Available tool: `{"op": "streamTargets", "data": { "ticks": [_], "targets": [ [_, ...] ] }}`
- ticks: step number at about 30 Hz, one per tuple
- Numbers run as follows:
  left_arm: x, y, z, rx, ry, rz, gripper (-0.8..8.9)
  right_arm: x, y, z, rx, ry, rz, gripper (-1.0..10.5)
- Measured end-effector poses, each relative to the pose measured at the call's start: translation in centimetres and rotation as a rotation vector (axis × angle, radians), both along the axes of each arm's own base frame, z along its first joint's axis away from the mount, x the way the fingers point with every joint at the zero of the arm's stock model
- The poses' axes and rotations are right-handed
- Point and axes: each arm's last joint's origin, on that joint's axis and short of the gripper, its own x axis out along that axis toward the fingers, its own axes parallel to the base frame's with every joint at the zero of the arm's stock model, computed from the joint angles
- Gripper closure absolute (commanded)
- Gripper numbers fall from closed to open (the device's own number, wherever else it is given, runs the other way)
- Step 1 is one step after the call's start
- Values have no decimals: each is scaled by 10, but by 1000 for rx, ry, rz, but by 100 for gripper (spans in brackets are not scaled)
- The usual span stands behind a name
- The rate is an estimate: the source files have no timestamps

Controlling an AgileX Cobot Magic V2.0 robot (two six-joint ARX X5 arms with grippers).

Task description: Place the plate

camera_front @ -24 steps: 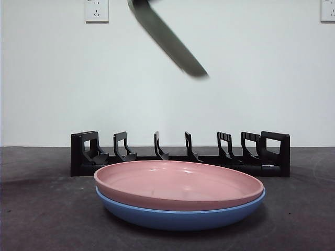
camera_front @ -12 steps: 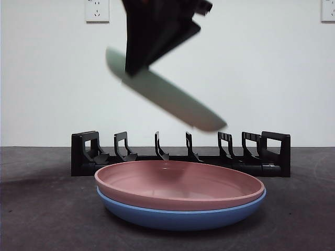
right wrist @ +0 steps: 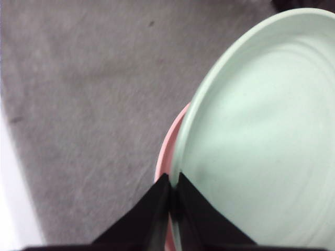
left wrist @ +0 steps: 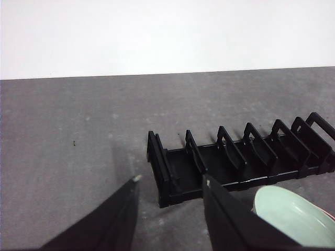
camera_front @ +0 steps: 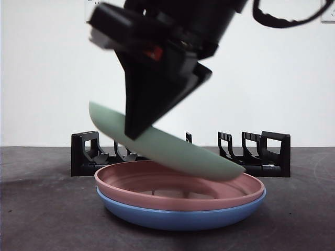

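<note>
My right gripper (camera_front: 137, 130) is shut on the rim of a pale green plate (camera_front: 172, 149) and holds it tilted, its low edge just above the pink plate (camera_front: 178, 194). The pink plate lies stacked in a blue plate (camera_front: 178, 217). In the right wrist view my right gripper (right wrist: 171, 183) pinches the green plate's (right wrist: 261, 130) edge over the pink plate's rim (right wrist: 165, 157). My left gripper (left wrist: 170, 183) is open and empty, off to the side of the black rack (left wrist: 235, 162). The green plate's edge also shows in the left wrist view (left wrist: 293, 219).
The black dish rack (camera_front: 251, 154) with several upright slots stands behind the stacked plates, partly hidden by the arm. A dark grey table (camera_front: 42, 209) runs to a white wall with sockets.
My right gripper has come down with the green plate, from high above the rack to just over the pink plate. The stacked plates have not moved.
</note>
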Motion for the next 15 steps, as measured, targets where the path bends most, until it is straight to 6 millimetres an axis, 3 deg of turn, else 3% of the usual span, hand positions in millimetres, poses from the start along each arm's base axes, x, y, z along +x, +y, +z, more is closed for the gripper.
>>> {"op": "streamTargets", "data": {
  "ticks": [15],
  "targets": [
    [0,0,0,0,1,0,626,-3,-3,-14,-77,87,28,935]
  ]
}}
